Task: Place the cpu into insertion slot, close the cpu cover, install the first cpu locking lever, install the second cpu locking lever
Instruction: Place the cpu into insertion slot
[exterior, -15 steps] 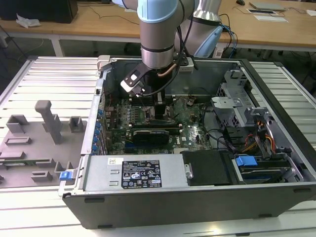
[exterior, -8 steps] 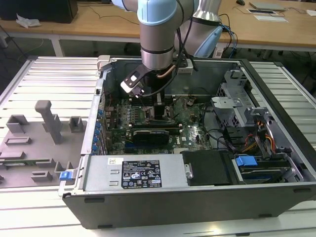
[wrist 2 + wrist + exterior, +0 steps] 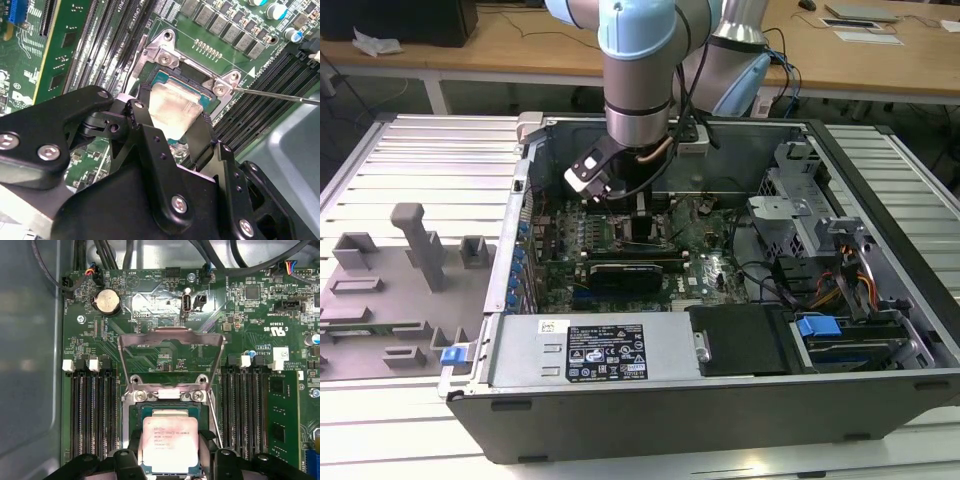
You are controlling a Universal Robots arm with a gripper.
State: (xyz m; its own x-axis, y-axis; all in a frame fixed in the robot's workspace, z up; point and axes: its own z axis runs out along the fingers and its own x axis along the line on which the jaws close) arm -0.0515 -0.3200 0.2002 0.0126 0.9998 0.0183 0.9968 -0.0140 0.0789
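Note:
The cpu (image 3: pixel 172 442), a flat square chip with a pale metal top, sits level over the insertion slot (image 3: pixel 165 412), and I cannot tell whether it rests in it. My gripper (image 3: pixel 171 456) is shut on the cpu, one black finger (image 3: pixel 131 455) against each opposite edge. The second wrist view shows the same cpu (image 3: pixel 175 105) between the fingers (image 3: pixel 142 117) above the socket rim (image 3: pixel 162 80). The cpu cover (image 3: pixel 150 338) stands raised and open behind the slot. A thin locking lever (image 3: pixel 280 95) lies swung out to one side. In the exterior view my gripper (image 3: pixel 638 215) reaches down into the open computer case.
Black memory slots (image 3: pixel 92 420) flank the socket on both sides. A coin battery (image 3: pixel 108 301) and cables lie beyond the cover. The grey case wall (image 3: pixel 25 365) is close by. A black graphics card (image 3: pixel 630 272) and power supply (image 3: pixel 590 350) lie nearer the case front.

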